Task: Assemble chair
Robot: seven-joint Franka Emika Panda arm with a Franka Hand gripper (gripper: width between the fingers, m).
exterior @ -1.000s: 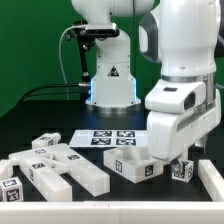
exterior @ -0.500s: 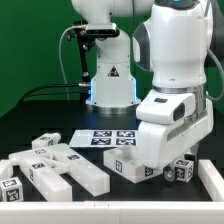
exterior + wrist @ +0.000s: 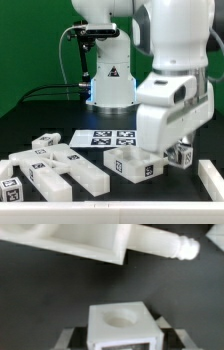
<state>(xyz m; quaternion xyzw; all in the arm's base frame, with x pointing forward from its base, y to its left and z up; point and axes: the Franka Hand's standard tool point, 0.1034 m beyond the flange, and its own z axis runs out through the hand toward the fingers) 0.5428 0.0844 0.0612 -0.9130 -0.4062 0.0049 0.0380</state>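
Observation:
The chair is still loose white parts bearing black-and-white tags. In the wrist view a small white block (image 3: 122, 328) with a round hole in its face sits between my gripper's (image 3: 122, 339) dark fingers (image 3: 74, 335), which press against its two sides. In the exterior view that tagged block (image 3: 183, 155) hangs under the hand at the exterior view's right, just off the table. A tagged slab (image 3: 132, 166) lies beside it. A heap of bars and cubes (image 3: 55, 167) lies at the exterior view's left. A bigger white part with a threaded peg (image 3: 183, 247) shows past the block.
The marker board (image 3: 104, 138) lies flat behind the parts, in front of the arm's base (image 3: 108, 82). A white rim (image 3: 110, 215) runs along the front, and a white edge piece (image 3: 211, 178) stands at the exterior view's right.
The jaws have closed on the small block. The hand came down over it and has now risen a little, carrying the block up off the table.

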